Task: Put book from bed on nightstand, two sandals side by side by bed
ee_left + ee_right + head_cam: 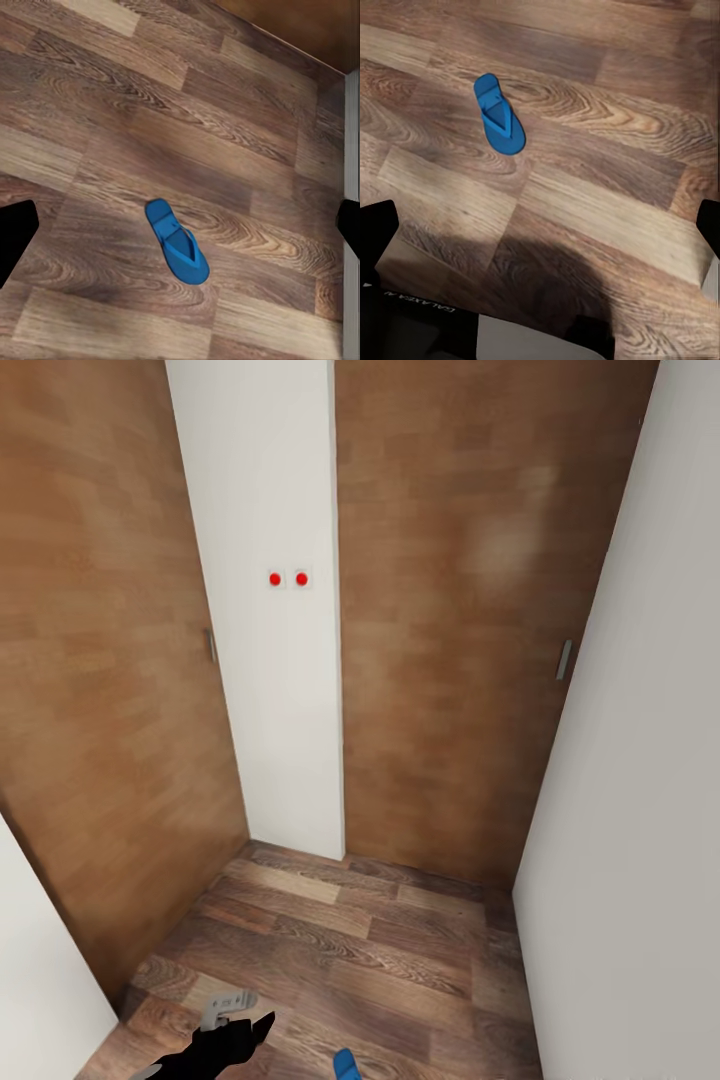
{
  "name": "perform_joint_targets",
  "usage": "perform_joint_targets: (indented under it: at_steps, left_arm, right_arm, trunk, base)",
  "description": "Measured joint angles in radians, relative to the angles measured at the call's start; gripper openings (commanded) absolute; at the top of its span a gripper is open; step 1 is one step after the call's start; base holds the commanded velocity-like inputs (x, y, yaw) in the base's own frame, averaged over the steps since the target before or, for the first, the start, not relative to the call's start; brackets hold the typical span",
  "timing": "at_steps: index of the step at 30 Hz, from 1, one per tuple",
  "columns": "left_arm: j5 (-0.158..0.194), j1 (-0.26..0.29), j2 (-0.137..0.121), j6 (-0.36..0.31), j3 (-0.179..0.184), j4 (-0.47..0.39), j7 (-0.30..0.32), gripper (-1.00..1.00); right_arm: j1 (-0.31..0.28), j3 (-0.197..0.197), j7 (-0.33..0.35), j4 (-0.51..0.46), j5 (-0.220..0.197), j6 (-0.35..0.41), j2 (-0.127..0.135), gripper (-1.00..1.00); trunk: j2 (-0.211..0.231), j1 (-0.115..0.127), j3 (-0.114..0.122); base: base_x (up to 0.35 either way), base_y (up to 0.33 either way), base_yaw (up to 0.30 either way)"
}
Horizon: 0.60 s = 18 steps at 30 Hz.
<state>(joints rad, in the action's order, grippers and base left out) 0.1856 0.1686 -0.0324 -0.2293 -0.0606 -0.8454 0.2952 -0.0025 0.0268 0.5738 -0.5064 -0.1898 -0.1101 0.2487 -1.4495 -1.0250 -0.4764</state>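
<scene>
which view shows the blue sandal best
The left wrist view: the sandal lies whole and largest on the wood floor. The right wrist view shows it whole but smaller; the head view catches just its tip at the bottom edge.

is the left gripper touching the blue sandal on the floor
Apart. In the left wrist view the sandal lies flat on the plank floor, with bare wood between it and both fingertips at the picture's edges.

Black angular left arm (225, 1045) with a pale grey bracket. Matte black fingertips (376, 232). White "GALAXEA" lettering on black base (420, 330), beside a light grey panel.
</scene>
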Motion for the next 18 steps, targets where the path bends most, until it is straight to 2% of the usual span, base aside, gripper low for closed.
perform_joint_targets:
  at_steps: [7, 18]
  left_arm:
    - [0.0, 0.0, 0.0, 0.0, 0.0, 0.0, 0.0, 1.0]
    - [-0.001, 0.0, 0.0, 0.0, 0.0, 0.0, 0.0, 1.0]
  right_arm:
    - [0.0, 0.0, 0.0, 0.0, 0.0, 0.0, 0.0, 1.0]
    - [0.0, 0.0, 0.0, 0.0, 0.0, -0.001, 0.0, 1.0]
  trunk:
    - [0.0, 0.0, 0.008]
    - [0.0, 0.0, 0.009]
  base:
    - [0.0, 0.002, -0.187]
    - [0.024, 0.0, -0.018]
